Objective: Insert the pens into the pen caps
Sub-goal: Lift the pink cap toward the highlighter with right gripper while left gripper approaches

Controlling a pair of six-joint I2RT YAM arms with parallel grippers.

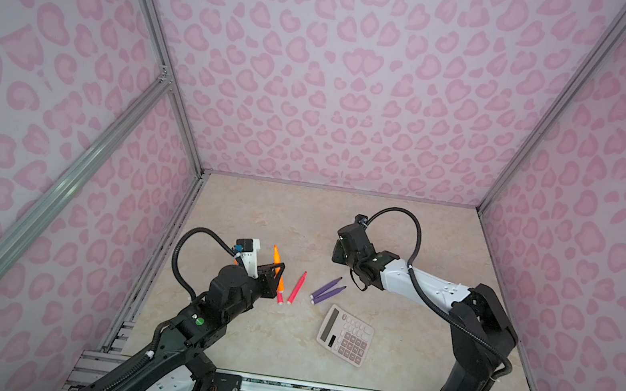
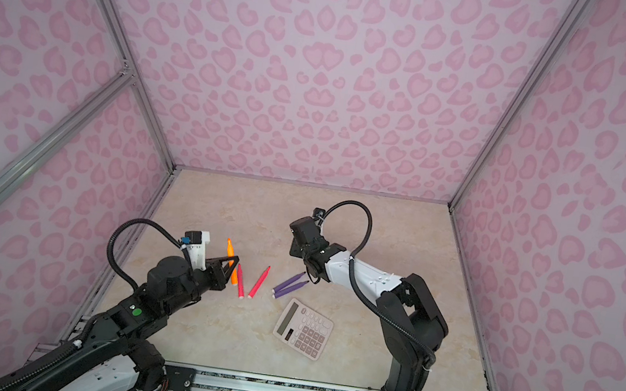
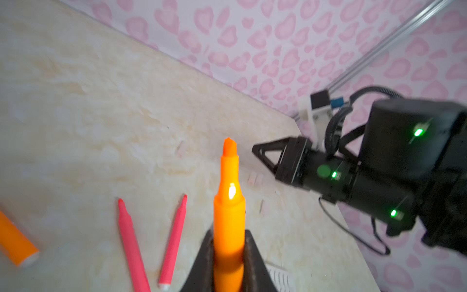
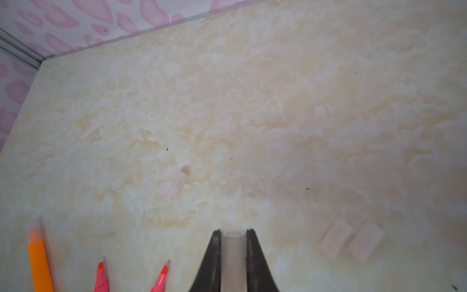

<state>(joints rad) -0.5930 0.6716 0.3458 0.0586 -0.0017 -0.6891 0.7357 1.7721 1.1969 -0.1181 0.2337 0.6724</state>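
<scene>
**Top views.** Left gripper (image 1: 275, 271), lower centre-left of frame: jaws closed on an orange pen (image 1: 276, 253), tip pointing toward the back wall. Right gripper (image 1: 338, 251), mid-frame: jaw state not readable here. The two are well apart. On the table (image 1: 258, 213) between them lie two pink-red pens (image 1: 296, 288) and two purple pens (image 1: 327, 290); a calculator (image 1: 345, 335) lies nearer the front.

**Left wrist view.** The pen is pinched low on its barrel, with much of its length standing clear of the fingertips. A second orange pen (image 3: 15, 242) lies on the table.
- Risk: with so much pen free, a push on the tip could pivot or slide it in the grip.

**Right wrist view.** Jaws nearly shut on a clear cap (image 4: 233, 252), its open mouth about level with the fingertips. Three loose caps (image 4: 178, 184) lie beyond.
- Risk: the mouth is narrow and nearly colourless, so an off-axis approach could catch the rim, tilt the cap or knock it loose.
- Risk: the pen's shoulder may strike the fingertips before it seats.
</scene>
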